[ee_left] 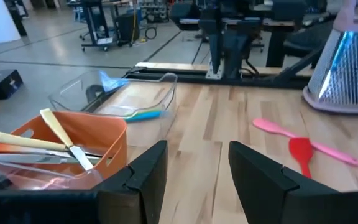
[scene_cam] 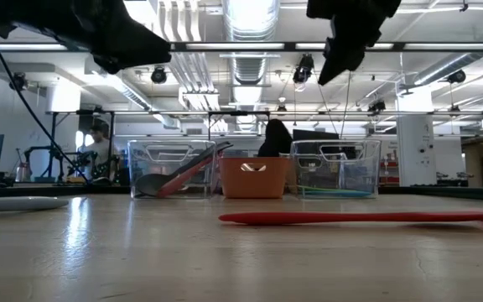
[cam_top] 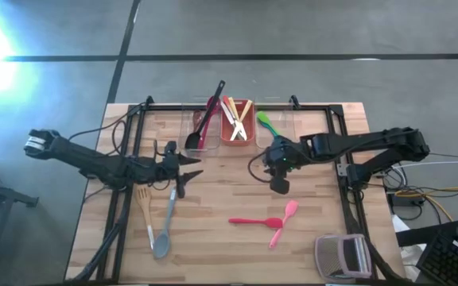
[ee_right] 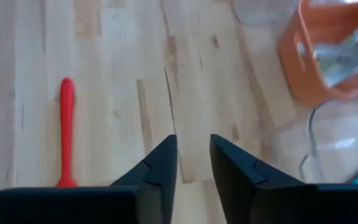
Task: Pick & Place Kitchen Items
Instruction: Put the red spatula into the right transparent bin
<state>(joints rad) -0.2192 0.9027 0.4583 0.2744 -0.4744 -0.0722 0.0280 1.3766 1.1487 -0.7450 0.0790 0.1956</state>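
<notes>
Loose on the table lie a wooden spatula [cam_top: 143,203], a grey spoon [cam_top: 164,230], a red spoon [cam_top: 254,221] and a pink spoon [cam_top: 285,222]. My left gripper [cam_top: 188,170] hovers open above the table, just beyond the wooden spatula and grey spoon, with nothing between its fingers [ee_left: 197,149]. My right gripper [cam_top: 279,183] points slantwise down over bare wood between the bins and the red spoon. It is open and holds nothing [ee_right: 193,140]. The red spoon [ee_right: 66,124] lies off to one side of it.
Three bins stand along the far edge: a clear one [cam_top: 201,127] with black and red utensils, an orange one [cam_top: 237,129] with pale-handled knives, and a clear one [cam_top: 275,121] with a green spoon [cam_top: 265,121]. A grey-and-pink gadget [cam_top: 342,256] stands at the near right corner.
</notes>
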